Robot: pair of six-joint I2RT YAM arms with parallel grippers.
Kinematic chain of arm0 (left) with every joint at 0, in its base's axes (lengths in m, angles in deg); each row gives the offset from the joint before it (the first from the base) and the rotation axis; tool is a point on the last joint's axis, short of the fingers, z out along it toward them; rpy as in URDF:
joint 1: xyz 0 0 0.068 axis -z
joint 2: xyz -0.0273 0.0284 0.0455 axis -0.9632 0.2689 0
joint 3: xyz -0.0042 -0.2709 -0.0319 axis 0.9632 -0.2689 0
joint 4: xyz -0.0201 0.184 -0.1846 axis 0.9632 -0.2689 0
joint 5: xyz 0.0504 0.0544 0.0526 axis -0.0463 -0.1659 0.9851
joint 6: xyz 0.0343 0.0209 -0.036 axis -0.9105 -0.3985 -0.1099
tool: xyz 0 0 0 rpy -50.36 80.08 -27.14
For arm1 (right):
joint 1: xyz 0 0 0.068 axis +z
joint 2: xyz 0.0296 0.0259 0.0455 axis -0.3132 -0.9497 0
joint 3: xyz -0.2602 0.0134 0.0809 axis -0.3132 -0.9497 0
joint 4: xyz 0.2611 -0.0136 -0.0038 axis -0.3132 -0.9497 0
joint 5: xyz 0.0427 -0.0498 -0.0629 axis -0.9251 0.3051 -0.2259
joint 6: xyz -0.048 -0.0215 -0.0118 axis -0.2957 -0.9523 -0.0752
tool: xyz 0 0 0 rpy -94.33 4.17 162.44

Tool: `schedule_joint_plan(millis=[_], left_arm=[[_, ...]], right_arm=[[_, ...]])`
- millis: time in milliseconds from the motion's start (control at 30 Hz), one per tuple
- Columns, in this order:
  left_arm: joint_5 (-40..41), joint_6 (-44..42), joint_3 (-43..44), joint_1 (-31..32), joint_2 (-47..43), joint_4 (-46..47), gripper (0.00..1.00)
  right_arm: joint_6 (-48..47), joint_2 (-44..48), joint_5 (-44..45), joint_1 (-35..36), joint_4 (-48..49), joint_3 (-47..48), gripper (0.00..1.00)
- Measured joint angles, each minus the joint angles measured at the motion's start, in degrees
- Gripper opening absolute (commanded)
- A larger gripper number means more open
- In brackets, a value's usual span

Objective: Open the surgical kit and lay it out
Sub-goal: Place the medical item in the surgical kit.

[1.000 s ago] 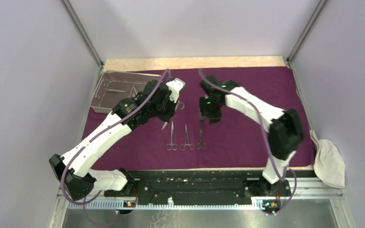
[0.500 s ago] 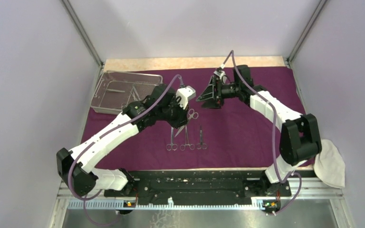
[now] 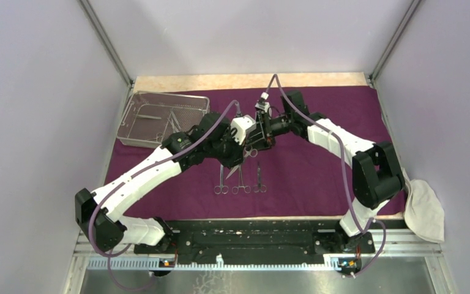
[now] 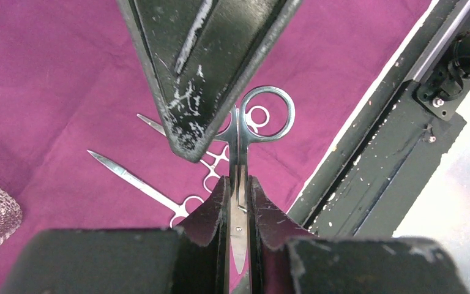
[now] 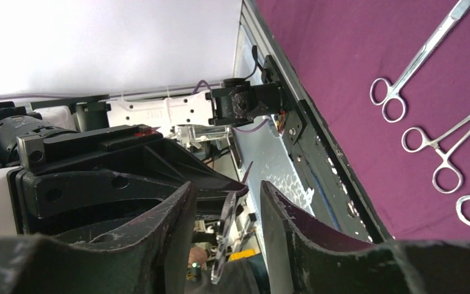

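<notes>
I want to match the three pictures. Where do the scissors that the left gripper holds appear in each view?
Top external: the scissors are at the centre, where the two arms meet.
Left wrist: centre, clamped by the left gripper, rings toward the top.
Right wrist: probably the thin shiny edge at the bottom, inside the open right gripper.
Shared landmark: the three laid instruments on the purple cloth.

Top view is taken from above and behind the base rail (image 3: 245, 236), looking down on the purple wrap (image 3: 306, 177). Left wrist view is pointed down along the held scissors (image 4: 238, 184), close-up. Right wrist view is rolled, facing that rail. Laid-out instrument row (image 3: 240, 177) is shared by all three
</notes>
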Motion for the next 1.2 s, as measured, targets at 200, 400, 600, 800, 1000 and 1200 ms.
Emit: schedule_joint_plan(millis=[200, 400, 600, 800, 1000, 1200], left_arm=[[1.5, -0.5, -0.3, 0.0, 0.0, -0.3, 0.00], [2.1, -1.6, -0.3, 0.0, 0.0, -1.0, 0.00], [3.2, -1.4, -0.3, 0.1, 0.4, -1.8, 0.52], [2.9, 3.2, 1.5, -1.1, 0.1, -5.0, 0.90], [-17.2, 13.6, -2.7, -15.1, -7.9, -0.6, 0.90], [-41.6, 26.5, -12.5, -21.8, -11.4, 12.6, 0.77]], right_arm=[[0.7, 0.0, -0.2, 1.4, 0.9, -0.3, 0.30], [1.7, 0.0, -0.1, 1.7, 1.3, -2.6, 0.03], [3.7, 0.0, 0.7, 1.7, 3.5, -4.2, 0.00], [1.1, 3.3, 1.5, -0.4, 7.9, -7.4, 0.00], [-0.1, 11.9, -1.8, -3.5, 22.2, -14.4, 0.00], [2.1, 18.3, -4.1, -3.7, 35.2, -17.4, 0.00]])
